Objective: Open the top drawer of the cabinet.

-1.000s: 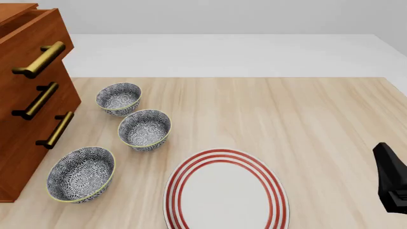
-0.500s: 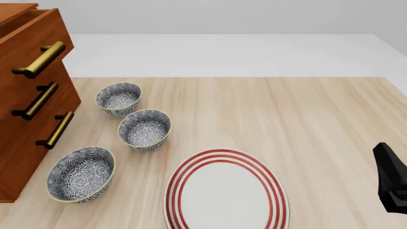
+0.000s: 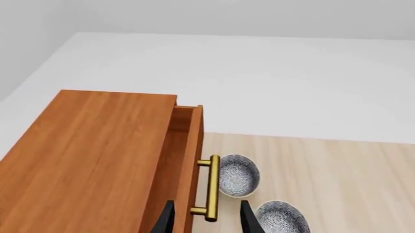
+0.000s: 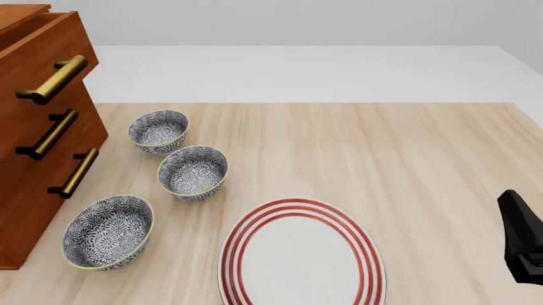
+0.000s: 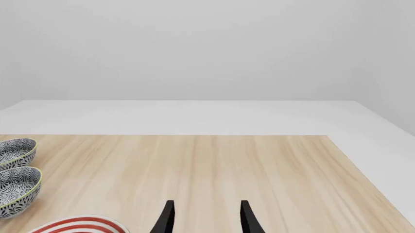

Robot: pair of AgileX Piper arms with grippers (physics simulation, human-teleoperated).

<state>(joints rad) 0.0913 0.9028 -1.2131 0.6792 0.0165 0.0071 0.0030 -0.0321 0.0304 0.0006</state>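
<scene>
The cabinet (image 4: 25, 184) stands at the table's left edge, reddish-brown with three stacked drawers. Its top drawer (image 4: 47, 47) stands a little way out, with its brass handle (image 4: 53, 79) facing the table. In the left wrist view I look down on the cabinet top (image 3: 91, 155), the drawer front (image 3: 194, 145) and the handle (image 3: 211, 187). My left gripper (image 3: 206, 221) is open, and the near end of the handle shows between its fingertips, untouched. It is out of the front view. My right gripper (image 5: 206, 218) is open and empty over the table; its arm (image 4: 522, 238) is at the right edge.
Three patterned bowls (image 4: 159, 131) (image 4: 193, 171) (image 4: 108, 231) sit in a row on the table just in front of the cabinet. A white plate with red rings (image 4: 301, 254) lies at the front middle. The two lower drawers (image 4: 51, 133) are shut.
</scene>
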